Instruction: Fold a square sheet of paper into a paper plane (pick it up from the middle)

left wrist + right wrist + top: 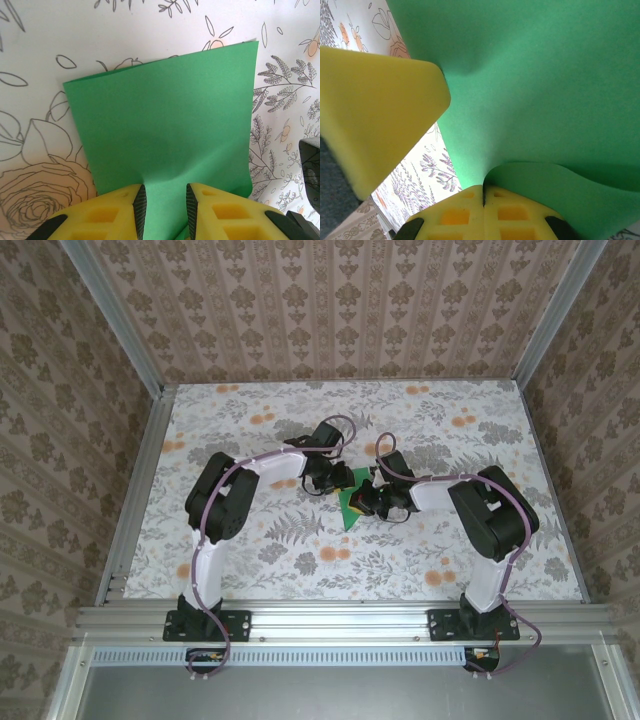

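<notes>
the table [250,550] wears a matte floral print of grey leaves and orange blooms, boxed in by brushed aluminium rails [130,500] and damask-patterned walls [60,390]. the left arm [215,510], white shells and black joints with a purple cable [222,480] looped along it, bends in toward the middle. there the green sheet [352,508] sits between the two grippers: thin, plain, matte paper, seen from above as a small pointed wedge. in the left wrist view it is a four-sided panel with straight edges, a second layer peeking out behind its upper left corner (so it looks doubled over), and a soft buckle near the bottom. the right arm [490,520] mirrors the left.

the left gripper [165,202] has blocky yellow fingers with ribbed black pads [140,202]. its jaws stand part-way apart with the sheet filling the gap, and i cannot tell whether the pads truly pinch it. the right gripper [483,192] is clenched, its yellow fingers pressed tight together on an edge of the sheet, which curls up out of the seam.
</notes>
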Controlling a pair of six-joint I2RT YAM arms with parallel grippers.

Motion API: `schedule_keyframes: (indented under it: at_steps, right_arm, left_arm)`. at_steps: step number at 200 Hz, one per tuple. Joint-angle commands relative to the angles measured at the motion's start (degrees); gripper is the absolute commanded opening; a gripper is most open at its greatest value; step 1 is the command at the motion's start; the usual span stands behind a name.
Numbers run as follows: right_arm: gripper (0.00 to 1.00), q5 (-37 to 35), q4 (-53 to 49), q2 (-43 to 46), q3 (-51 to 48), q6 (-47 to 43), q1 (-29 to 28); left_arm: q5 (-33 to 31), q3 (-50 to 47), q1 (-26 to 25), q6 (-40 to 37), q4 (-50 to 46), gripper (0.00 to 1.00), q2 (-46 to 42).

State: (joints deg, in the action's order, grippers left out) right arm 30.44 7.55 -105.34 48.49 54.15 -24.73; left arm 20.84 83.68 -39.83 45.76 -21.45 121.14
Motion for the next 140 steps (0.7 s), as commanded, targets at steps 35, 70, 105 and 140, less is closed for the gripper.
schedule_keyframes:
  at_steps: [35, 70, 105, 140]
  right_arm:
    - [0.05, -1.7, -1.9, -1.6, 1.0, -0.6, 0.2]
    - [0.12, -2.2, -3.1, -1.7, 1.0, -1.4, 0.2]
    - [0.23, -2.6, -3.9, -1.6, 0.9, -2.0, 0.1]
    - [0.32, -2.8, -4.2, -1.5, 0.9, -2.2, 0.1]
  left_arm:
    - [-0.4, 0.7, -0.5, -1.4, -3.0, 0.31, 1.7]
    - [-0.8, -0.7, 0.4, 0.0, -1.8, 0.31, -1.6]
    - [-1.5, -5.9, 3.2, 3.0, 1.7, 0.32, -7.5]
    - [-2.7, -11.9, 6.0, 4.8, 3.8, 0.33, -12.8]
